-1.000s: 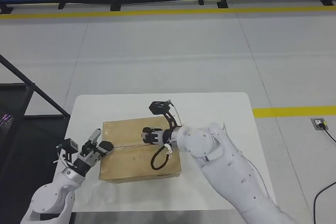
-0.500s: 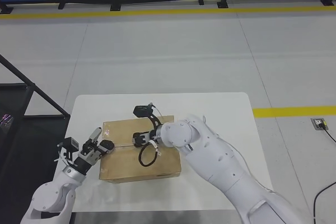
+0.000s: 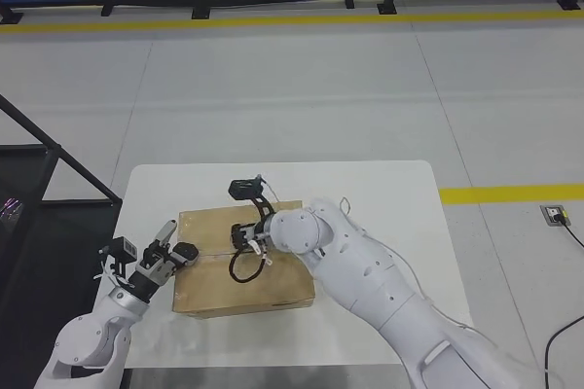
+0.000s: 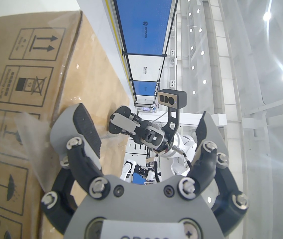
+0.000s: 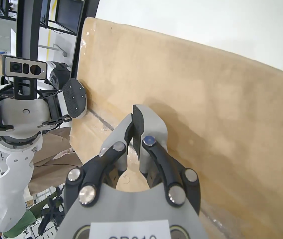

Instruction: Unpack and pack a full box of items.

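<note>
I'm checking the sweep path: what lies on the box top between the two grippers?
Bare cardboard and the seam; nothing rests on the box between the left gripper and right gripper, as the top and right wrist views show.

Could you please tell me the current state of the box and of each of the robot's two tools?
Cardboard box: closed, top flaps down and meeting at a centre seam.
Left tool: open, at the box's end by the seam.
Right tool: shut, over the box top at the seam.
</note>
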Controlling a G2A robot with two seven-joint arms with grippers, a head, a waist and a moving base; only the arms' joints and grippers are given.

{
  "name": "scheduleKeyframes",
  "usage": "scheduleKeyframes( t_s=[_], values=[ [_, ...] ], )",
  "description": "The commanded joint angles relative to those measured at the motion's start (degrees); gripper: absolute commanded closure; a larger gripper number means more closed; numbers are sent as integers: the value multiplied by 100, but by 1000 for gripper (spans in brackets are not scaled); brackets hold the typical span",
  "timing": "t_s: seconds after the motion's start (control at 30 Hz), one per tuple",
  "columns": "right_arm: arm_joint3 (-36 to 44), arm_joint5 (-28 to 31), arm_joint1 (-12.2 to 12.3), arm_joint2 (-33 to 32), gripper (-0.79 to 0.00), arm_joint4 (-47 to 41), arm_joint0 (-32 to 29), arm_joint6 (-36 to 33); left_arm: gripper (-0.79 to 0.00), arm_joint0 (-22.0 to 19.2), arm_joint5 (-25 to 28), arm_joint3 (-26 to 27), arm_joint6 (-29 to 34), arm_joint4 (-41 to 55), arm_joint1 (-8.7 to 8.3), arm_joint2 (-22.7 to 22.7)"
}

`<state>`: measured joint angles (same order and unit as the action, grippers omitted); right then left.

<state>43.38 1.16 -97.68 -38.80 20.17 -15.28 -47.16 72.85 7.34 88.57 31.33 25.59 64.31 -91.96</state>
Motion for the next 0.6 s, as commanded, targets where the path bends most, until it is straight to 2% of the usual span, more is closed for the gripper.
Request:
scheduleKeyframes(
  t_s=[0.0,0.1,0.3,0.57],
  values=[
    [13,214,-15,-3,0,-71,-14,-109,-785,-1,0,-2,-1,0,0,1],
    [-18,527,-36,-20,0,-202,-26,-289,-785,7,3,0,-12,12,1,-2],
    [-188,325,-137,91,0,-101,20,-315,-785,32,20,7,-4,14,-1,-18],
    [-276,622,-114,-45,0,-138,34,-571,-785,59,32,16,0,8,-4,-42]
  ],
)
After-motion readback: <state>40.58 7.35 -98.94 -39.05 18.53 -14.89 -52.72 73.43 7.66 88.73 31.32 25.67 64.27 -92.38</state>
